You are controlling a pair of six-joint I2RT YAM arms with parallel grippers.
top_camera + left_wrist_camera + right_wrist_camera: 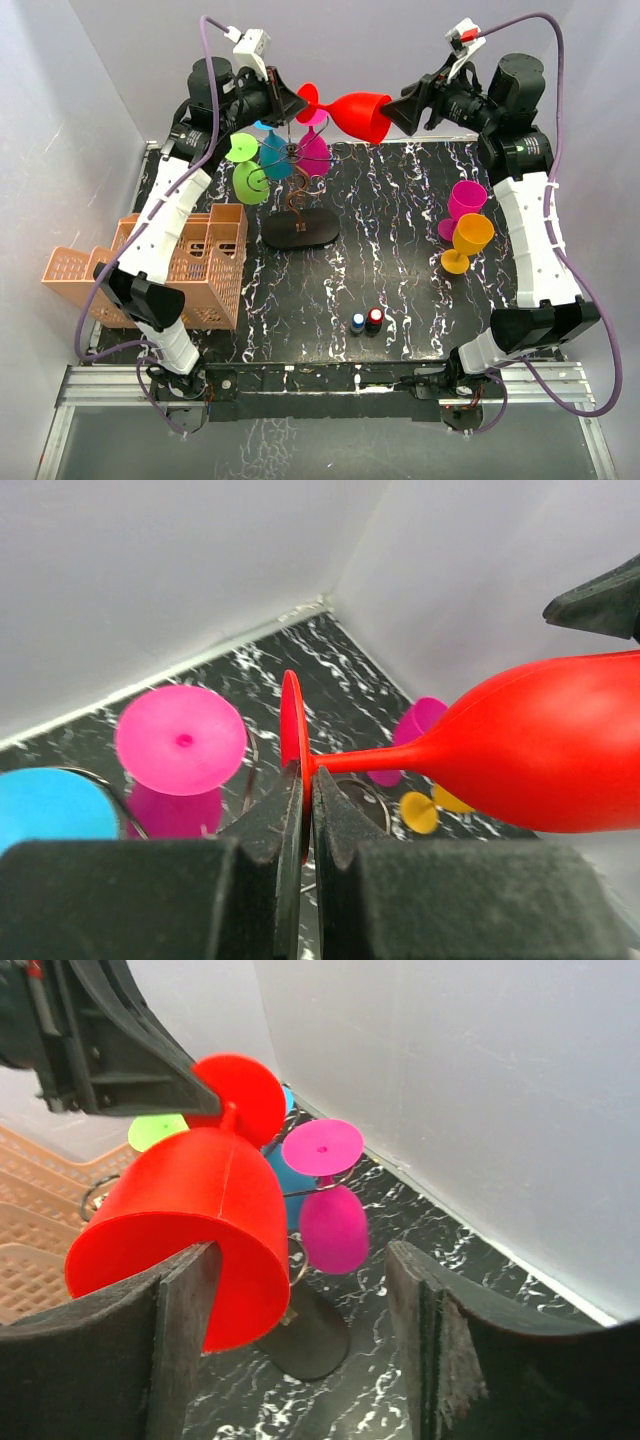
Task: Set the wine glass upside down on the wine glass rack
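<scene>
The left gripper's (305, 780) two fingers were pressed together on the thin round foot (291, 720) of the red wine glass (540, 745), pinching the disc edge-on. From that grip the stem ran out sideways to the bowl, so the glass lay roughly level in the air. It was high above the table's (400, 290) far edge and not on the rack (300, 230).

The right gripper (300, 1260) had its fingers apart. In its wrist view the open rim of the red wine glass (190, 1200) sat against one finger (185, 1330), while the other finger (425, 1330) stood well clear of it. Whether the first finger truly touched the rim I could not tell.

From above, the left gripper (298, 103) and right gripper (395, 112) faced each other with the red wine glass (362, 115) stretched between them, foot to the left and bowl mouth to the right.

Just below and in front of the glass stood the rack, a wavy wire stem on a dark oval base. A green glass (248, 180), a blue glass (273, 155) and a pink glass (313, 152) hung upside down around its top.

An orange crate (200, 265) sat on the table's left side. Near the right arm stood another pink glass (466, 200) with a yellow glass (472, 235) just beside it. Two small capped bottles (366, 321) stood together near the front edge.
</scene>
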